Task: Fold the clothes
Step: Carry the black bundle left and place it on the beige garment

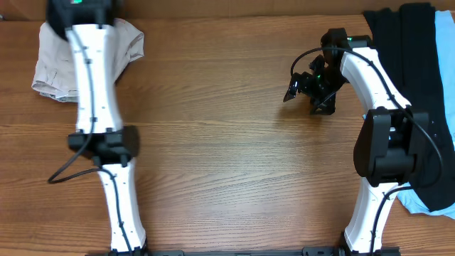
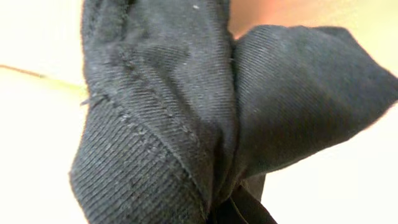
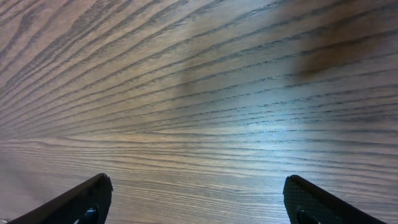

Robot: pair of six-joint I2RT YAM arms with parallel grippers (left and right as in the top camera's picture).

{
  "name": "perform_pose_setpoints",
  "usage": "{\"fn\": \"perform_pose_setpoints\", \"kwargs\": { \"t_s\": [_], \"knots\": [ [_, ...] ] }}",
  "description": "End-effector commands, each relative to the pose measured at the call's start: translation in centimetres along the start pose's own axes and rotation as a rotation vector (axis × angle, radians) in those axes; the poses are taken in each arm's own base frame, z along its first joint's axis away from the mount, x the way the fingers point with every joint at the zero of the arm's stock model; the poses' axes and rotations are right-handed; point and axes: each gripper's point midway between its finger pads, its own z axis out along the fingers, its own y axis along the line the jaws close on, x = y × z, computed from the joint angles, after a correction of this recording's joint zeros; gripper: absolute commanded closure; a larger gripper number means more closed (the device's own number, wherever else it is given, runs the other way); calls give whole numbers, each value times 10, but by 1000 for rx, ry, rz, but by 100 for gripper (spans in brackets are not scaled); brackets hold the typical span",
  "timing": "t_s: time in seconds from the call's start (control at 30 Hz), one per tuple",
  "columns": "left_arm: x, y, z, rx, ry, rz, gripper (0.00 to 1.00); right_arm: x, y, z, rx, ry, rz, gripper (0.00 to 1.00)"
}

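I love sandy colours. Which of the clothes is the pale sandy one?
The beige garment, crumpled at the far left. The ones on the right side are different: a black garment with a light-blue garment beside it.

I can read no words, numbers or signs anywhere. The black cloth (image 2: 186, 124) shows me only stitches and ribs. The table (image 3: 199, 93) shows me only wood lines.
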Motion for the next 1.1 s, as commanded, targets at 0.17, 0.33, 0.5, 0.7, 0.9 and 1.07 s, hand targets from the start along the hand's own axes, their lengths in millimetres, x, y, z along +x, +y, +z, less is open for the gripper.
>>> {"fn": "perform_pose_setpoints", "kwargs": {
  "t_s": [0.17, 0.33, 0.5, 0.7, 0.9, 1.07],
  "knots": [
    [14, 49, 20, 133, -118, 131, 96, 5, 24, -9, -42, -21, -50, 8],
    [33, 44, 53, 170, -87, 142, 96, 9, 32, -6, -42, -13, -65, 7],
    [58, 31, 80, 159, 3, 185, 96, 12, 34, -5, -39, -6, -71, 0],
    [73, 30, 90, 138, 68, 100, 96, 12, 34, -5, -40, -8, -72, 0],
    [72, -20, 77, 388, 41, -6, 95, 11, 34, -5, -41, -10, -73, 0],
    [75, -78, 48, 685, 80, -145, 0, 11, 34, -5, -41, -11, -73, 0]
  ]
}}
